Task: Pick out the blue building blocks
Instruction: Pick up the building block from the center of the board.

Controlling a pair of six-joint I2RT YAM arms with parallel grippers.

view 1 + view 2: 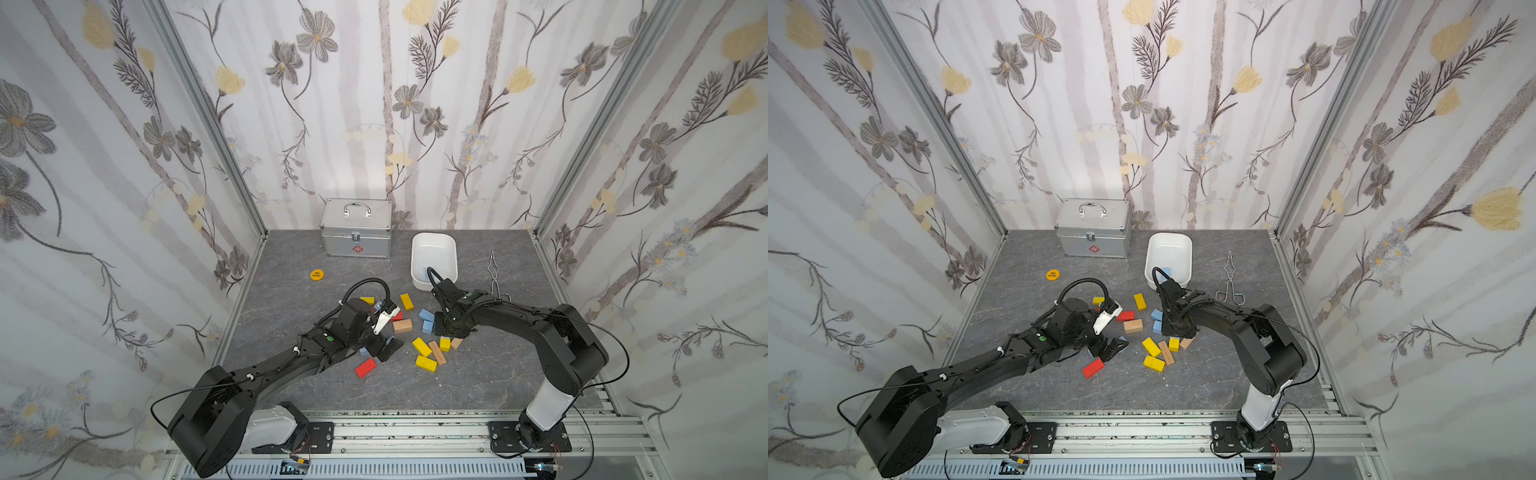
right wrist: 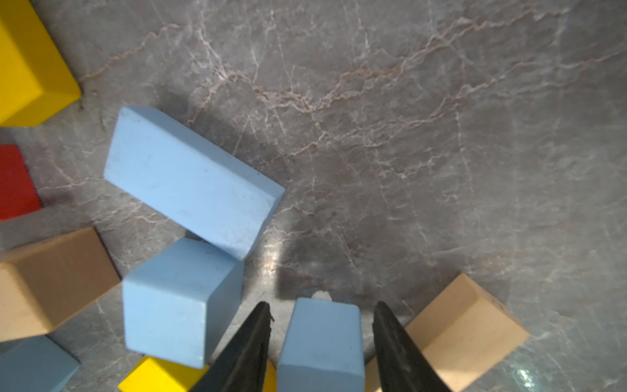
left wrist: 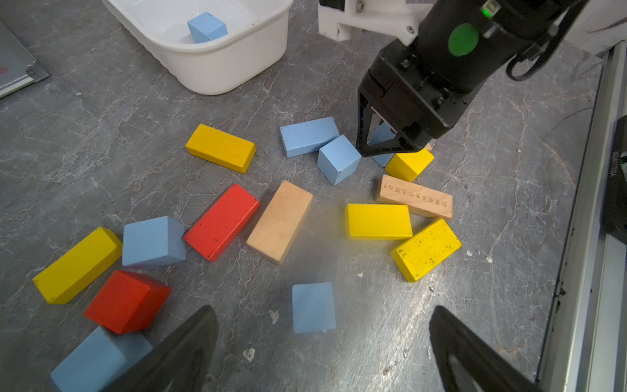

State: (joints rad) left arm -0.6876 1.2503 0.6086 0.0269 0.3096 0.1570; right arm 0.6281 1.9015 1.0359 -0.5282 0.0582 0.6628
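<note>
The right gripper straddles a small matte light-blue wooden cube on the grey marbled table. The cube lies between the half-closed black fingers, a narrow gap each side, not gripped yet. The left gripper, wide open and empty, is farther away.

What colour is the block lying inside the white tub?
The block is light blue; the left wrist view shows it best.

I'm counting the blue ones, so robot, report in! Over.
Left hand open, empty. Right hand straddling a blue block, slim gaps both sides, not gripped. One blue cube in white bin. Tan cube crowds one finger.
</note>
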